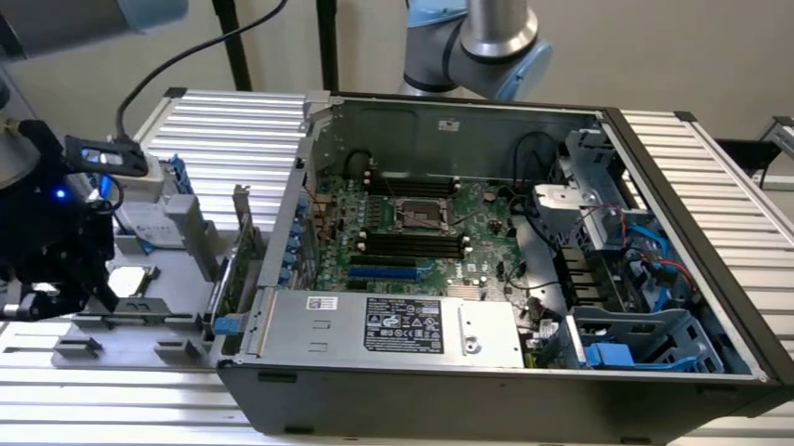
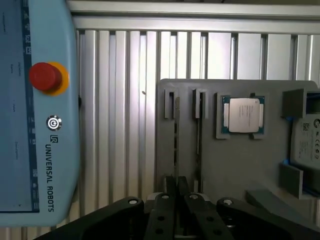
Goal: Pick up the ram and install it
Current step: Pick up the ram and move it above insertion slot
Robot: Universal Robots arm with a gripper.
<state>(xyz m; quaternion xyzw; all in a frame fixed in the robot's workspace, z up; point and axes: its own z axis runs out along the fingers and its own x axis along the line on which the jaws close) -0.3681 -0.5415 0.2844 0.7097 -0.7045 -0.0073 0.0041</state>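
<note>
The ram [image 2: 176, 140] is a thin dark stick on edge at its slot in the grey parts tray [image 2: 240, 165], with a second like stick [image 2: 199, 135] in the slot beside it. My gripper [image 2: 177, 189] is at the near end of the first stick, its black fingers drawn almost together; whether they touch the stick I cannot tell. In the exterior view the gripper [image 1: 32, 305] is low at the tray's [image 1: 174, 279] side, at the exterior view's left. The black memory slots [image 1: 410, 246] lie on the motherboard inside the open computer case [image 1: 496, 390].
The tray also carries a processor [image 2: 243, 115], a hard drive [image 2: 307, 140] and an upright expansion card [image 1: 242, 246]. A teach pendant [image 2: 40, 150] with a red stop button [image 2: 45, 76] lies beside the tray on the ribbed aluminium table [image 2: 125, 100]. A power supply [image 1: 397, 325] fills the case front.
</note>
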